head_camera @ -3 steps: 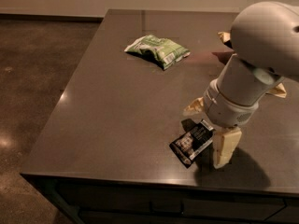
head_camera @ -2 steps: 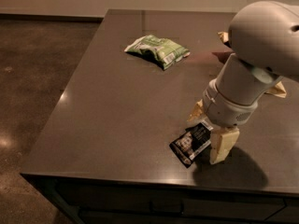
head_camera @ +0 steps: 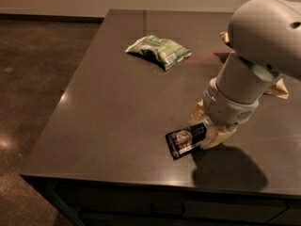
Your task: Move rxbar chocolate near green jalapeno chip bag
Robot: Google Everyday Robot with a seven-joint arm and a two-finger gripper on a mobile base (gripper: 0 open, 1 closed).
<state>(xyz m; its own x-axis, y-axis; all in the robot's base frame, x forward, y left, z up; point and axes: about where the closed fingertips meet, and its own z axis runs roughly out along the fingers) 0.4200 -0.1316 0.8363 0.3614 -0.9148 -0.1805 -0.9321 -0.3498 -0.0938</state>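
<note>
The rxbar chocolate (head_camera: 185, 140) is a small black wrapper with white lettering, lying near the table's front edge. My gripper (head_camera: 205, 125) reaches down over its right end, with one cream finger on each side, shut on the bar. The bar is at or just above the table top. The green jalapeno chip bag (head_camera: 158, 51) lies at the back middle of the table, well away from the bar and slightly to its left. My large white arm (head_camera: 256, 55) covers the right side of the view.
The dark table (head_camera: 108, 117) ends at the left and at the front, with the floor (head_camera: 33, 79) beyond. A tan chip bag (head_camera: 278, 89) shows partly behind my arm at the right.
The gripper's fingers have drawn together on the bar's right end. The bar has shifted slightly to the left and away from the front edge.
</note>
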